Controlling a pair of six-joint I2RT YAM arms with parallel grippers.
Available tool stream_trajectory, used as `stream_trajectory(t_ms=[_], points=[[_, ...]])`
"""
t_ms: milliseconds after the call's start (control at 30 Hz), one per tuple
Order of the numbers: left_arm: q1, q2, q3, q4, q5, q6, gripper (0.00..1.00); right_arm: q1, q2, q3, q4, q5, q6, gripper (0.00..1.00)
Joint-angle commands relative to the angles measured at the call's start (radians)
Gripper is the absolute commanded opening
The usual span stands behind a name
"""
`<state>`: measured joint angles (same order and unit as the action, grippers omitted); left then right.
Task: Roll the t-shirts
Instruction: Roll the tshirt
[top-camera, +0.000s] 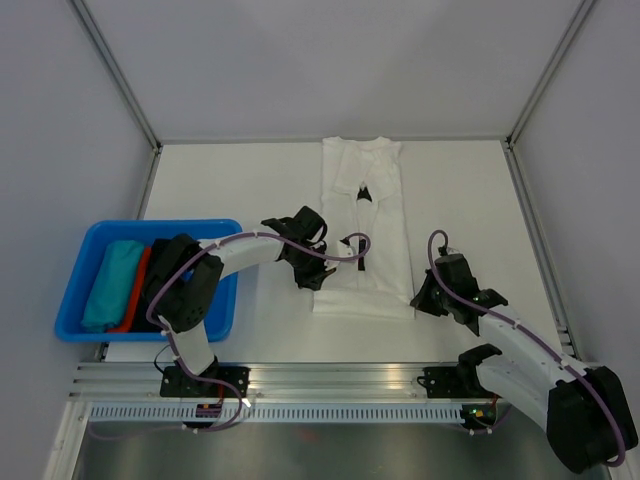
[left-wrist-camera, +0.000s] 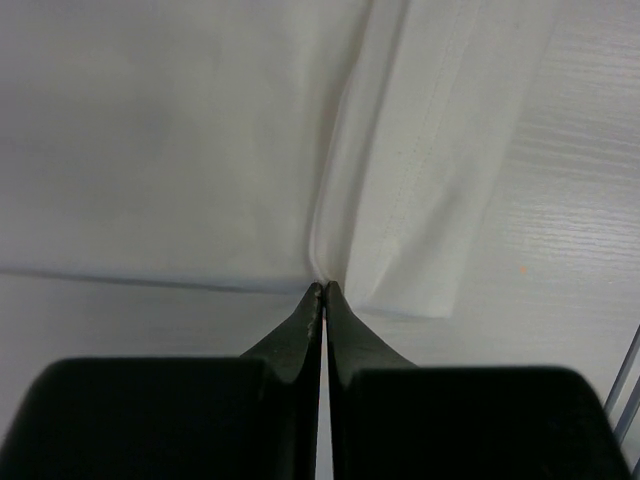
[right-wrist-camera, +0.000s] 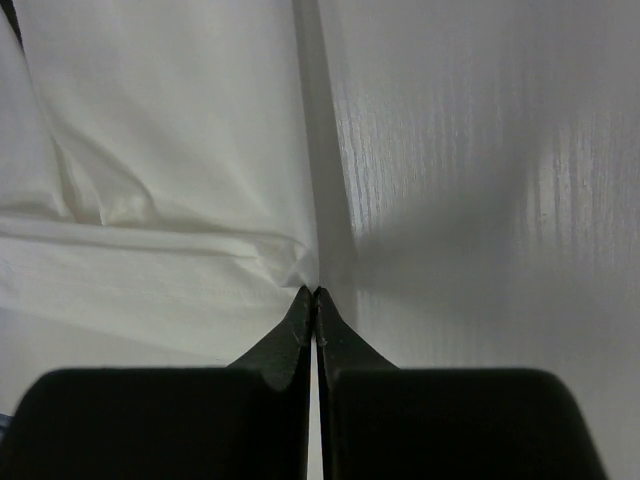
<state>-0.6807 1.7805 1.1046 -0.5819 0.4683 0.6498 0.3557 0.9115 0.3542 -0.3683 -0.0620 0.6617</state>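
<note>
from above i see the shirt (top-camera: 385, 230) lying flat on the counter (top-camera: 230, 180) as a long narrow strip, collar at the far end. my left hand (top-camera: 312, 278) sits at its near left corner and my right hand (top-camera: 423, 298) at its near right corner, with the hem running between them. that view is too coarse to judge either grip.

the wrist cameras settle it. the left hand is clenched tight on the shirt. the cloth puckers into its tip and a crease runs straight ahead from there. a folded flap with a stitched hem lies just ahead and to the right of the hand, with bare counter past it. the right hand is clenched on a small bunch of the shirt's edge. cloth spreads ahead and to its left, bare counter to its right.

only the top view shows the blue bin (top-camera: 120, 225), well off to the left of the left hand. it holds a teal roll (top-camera: 112, 285) and a red roll (top-camera: 138, 285), touching side by side.
</note>
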Motion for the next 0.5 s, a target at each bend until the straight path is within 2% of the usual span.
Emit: stream_trajectory(t_ms=[0,33,67,233,267,367,467], points=[[-0.010,0.011,0.043,0.014,-0.036,-0.041,0.06,-0.004,0.013,-0.008,0.002,0.042,0.026,0.00],[-0.016,0.011,0.047,0.016,-0.051,-0.047,0.08,-0.004,0.013,-0.008,-0.004,0.048,0.033,0.00],[-0.016,0.010,0.052,0.014,-0.057,-0.050,0.15,-0.004,0.010,-0.008,-0.004,0.053,0.036,0.00],[-0.016,-0.029,0.086,0.022,-0.123,-0.061,0.27,-0.004,0.013,-0.003,-0.009,0.056,0.041,0.00],[-0.016,-0.044,0.089,0.027,-0.137,-0.061,0.38,-0.003,0.015,-0.004,-0.008,0.056,0.044,0.00],[-0.020,-0.125,0.093,0.043,-0.140,-0.056,0.56,-0.004,0.026,-0.008,-0.004,0.056,0.049,0.00],[-0.081,-0.234,0.031,0.099,-0.198,-0.020,0.57,-0.004,0.030,-0.004,-0.009,0.056,0.059,0.01]])
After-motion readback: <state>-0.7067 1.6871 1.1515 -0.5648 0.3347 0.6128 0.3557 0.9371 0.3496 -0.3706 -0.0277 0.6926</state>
